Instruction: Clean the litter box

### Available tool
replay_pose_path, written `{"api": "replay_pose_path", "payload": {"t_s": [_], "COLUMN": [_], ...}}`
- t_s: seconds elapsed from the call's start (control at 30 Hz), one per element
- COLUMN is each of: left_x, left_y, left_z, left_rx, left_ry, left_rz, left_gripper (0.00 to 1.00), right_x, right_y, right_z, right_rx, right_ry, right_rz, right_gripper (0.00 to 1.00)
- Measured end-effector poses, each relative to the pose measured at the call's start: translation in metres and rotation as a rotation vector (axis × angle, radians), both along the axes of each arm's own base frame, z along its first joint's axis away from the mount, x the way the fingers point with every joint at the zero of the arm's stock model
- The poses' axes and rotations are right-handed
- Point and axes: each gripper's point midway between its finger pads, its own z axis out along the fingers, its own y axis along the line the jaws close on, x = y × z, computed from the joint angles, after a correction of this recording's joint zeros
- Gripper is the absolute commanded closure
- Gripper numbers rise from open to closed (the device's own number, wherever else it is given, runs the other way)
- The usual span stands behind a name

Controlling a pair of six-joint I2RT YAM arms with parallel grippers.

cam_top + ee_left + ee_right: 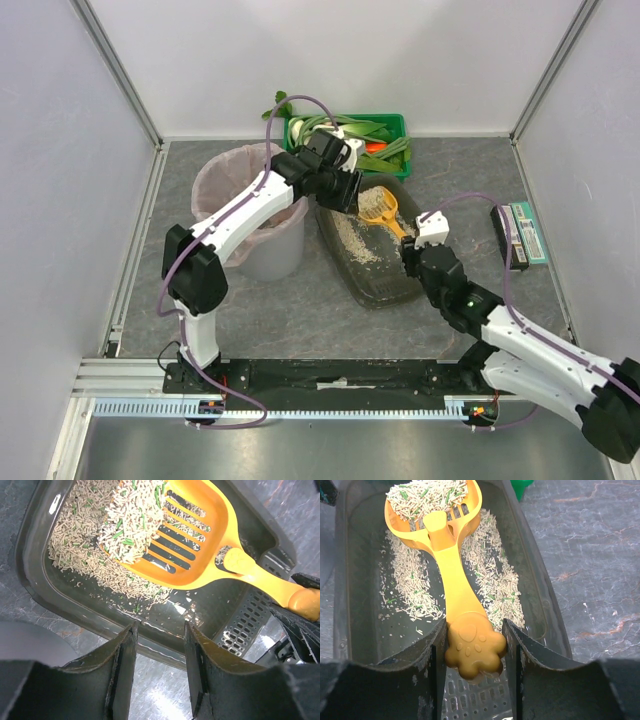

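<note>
The dark grey litter box (385, 280) lies at mid table with pale beige litter in it. An orange slotted scoop (380, 208) is in the box, its head loaded with litter. My right gripper (412, 240) is shut on the scoop's paw-shaped handle end (472, 647); the loaded head (432, 502) is lifted over the tray floor. My left gripper (335, 190) is open and empty at the box's far-left rim (150, 640), which passes under the gap between its fingers (125, 650). The scoop (200, 555) also shows in the left wrist view.
A round grey bin with a pink liner (255, 215) stands just left of the litter box. A green crate of vegetables (350, 135) sits behind it. A flat teal and black object (520, 235) lies at the right. Walls enclose three sides.
</note>
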Motion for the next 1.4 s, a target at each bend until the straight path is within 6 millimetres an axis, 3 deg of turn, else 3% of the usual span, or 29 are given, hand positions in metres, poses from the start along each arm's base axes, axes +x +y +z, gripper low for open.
{"api": "replay_pose_path", "payload": {"t_s": [0.13, 0.3, 0.53, 0.6, 0.77, 0.93, 1.4], "left_x": [-0.001, 0.0, 0.001, 0.0, -0.001, -0.002, 0.001], "left_y": [-0.001, -0.002, -0.001, 0.001, 0.002, 0.006, 0.003], "left_z": [0.021, 0.043, 0.058, 0.06, 0.057, 0.049, 0.053], "left_rx": [-0.041, -0.09, -0.122, -0.128, -0.132, -0.116, -0.137], "left_ry": [-0.021, -0.049, -0.071, -0.072, -0.065, -0.049, -0.056], "left_rz": [0.024, 0.046, 0.077, 0.089, 0.113, 0.141, 0.153], "left_gripper": [0.52, 0.52, 0.52, 0.52, 0.52, 0.52, 0.52], "right_x": [-0.007, -0.016, -0.034, -0.034, -0.042, -0.045, -0.046], "right_y": [-0.005, -0.012, -0.026, -0.027, -0.028, -0.032, -0.032], "right_z": [0.014, 0.002, 0.02, 0.022, 0.007, 0.022, 0.026], "right_rx": [0.029, 0.001, 0.033, 0.039, -0.002, 0.034, 0.018], "right_ry": [-0.032, 0.009, -0.031, -0.041, 0.029, -0.019, -0.03], "right_rz": [-0.002, -0.004, -0.007, -0.015, -0.004, -0.013, 0.003], "right_gripper": [1.0, 1.0, 1.0, 1.0, 1.0, 1.0, 1.0]}}
